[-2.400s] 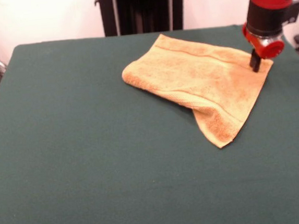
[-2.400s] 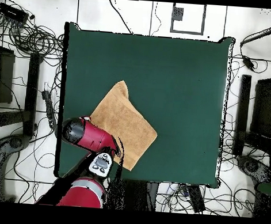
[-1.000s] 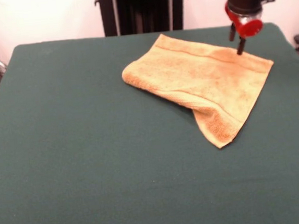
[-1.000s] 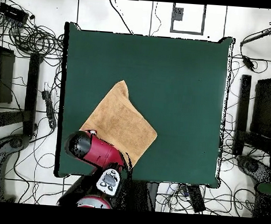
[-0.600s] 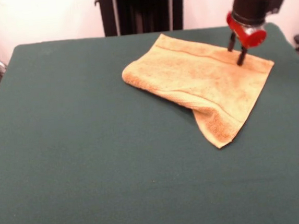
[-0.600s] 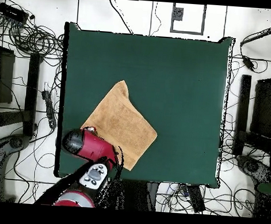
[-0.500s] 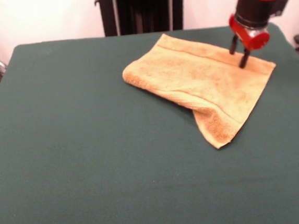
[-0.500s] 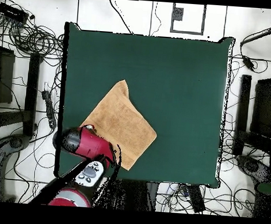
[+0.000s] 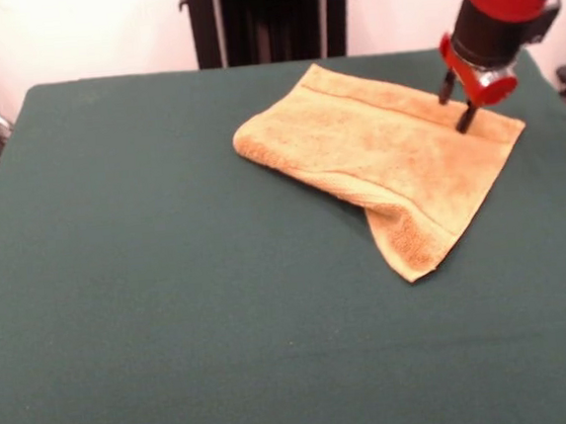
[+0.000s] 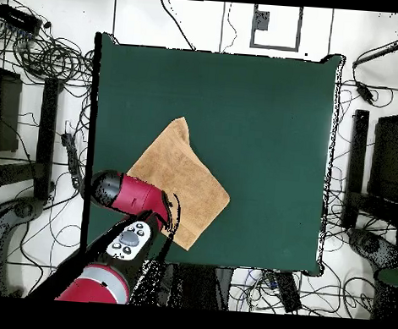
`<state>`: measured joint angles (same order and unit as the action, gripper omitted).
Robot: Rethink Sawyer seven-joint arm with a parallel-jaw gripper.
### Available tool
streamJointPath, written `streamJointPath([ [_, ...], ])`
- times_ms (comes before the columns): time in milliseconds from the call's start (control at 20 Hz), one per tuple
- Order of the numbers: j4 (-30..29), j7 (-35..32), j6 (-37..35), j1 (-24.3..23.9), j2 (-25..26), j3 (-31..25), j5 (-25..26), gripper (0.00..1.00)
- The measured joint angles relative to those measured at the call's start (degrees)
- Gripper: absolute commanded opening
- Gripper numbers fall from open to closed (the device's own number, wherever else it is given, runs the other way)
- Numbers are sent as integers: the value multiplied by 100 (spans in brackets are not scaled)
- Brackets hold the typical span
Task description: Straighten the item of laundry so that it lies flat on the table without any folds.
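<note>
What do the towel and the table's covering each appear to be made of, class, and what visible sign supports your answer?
The hand towel: probably terry cloth, orange-tan and matte. Its surface looks nubby, a flat woven band runs near its ends, and it folds in soft, thick layers.

The table: covered in something like dark green felt, smooth and dull with no shine or visible weave. What lies under the covering cannot be seen.

The orange-tan towel (image 9: 387,158) lies on the dark green surface (image 9: 173,311), folded over itself rather than spread flat. Its corner sits directly beneath the tool (image 9: 457,102), whose two dark fingers stand apart, tips at the cloth. From the tool the towel stretches left to a rounded, doubled edge (a woven band stripe runs along its far side), and a flap points toward the camera.
</note>
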<state>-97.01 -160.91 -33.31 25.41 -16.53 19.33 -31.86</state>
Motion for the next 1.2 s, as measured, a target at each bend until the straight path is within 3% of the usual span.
streamJointPath([
  [250, 239, 0, -358, 39, 140, 135, -1, 100],
  [300, 434, 0, -466, 108, 252, 221, -26, 0],
  [1100, 830, 0, -827, 145, 490, 368, -116, 0],
  [1150, 894, 0, -927, 206, 542, 448, -109, 100],
  [1200, 898, 0, -944, 213, 545, 458, -111, 100],
])
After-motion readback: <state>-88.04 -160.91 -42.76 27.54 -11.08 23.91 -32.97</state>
